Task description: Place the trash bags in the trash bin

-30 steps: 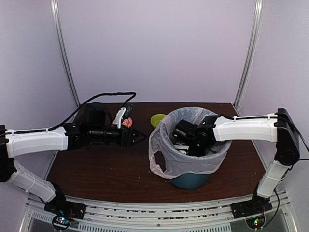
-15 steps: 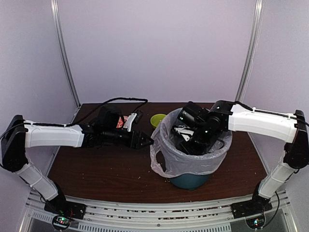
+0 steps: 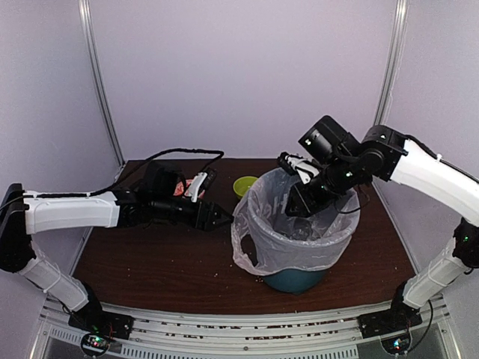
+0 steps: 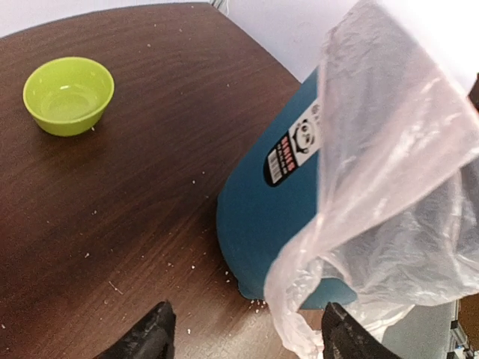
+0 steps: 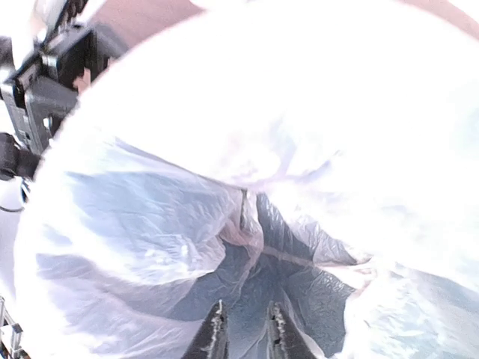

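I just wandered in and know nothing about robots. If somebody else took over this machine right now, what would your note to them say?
Left gripper: open, empty, beside the bin, close to a loose flap of the bag hanging outside.
Right gripper: above the bin's mouth, pointing in, fingers slightly apart, holding nothing.
Bag: lines the bin, its edge folded over the rim.
Done: bag is inside.
Left: probably just tidy the hanging flap, then pull both arms back.
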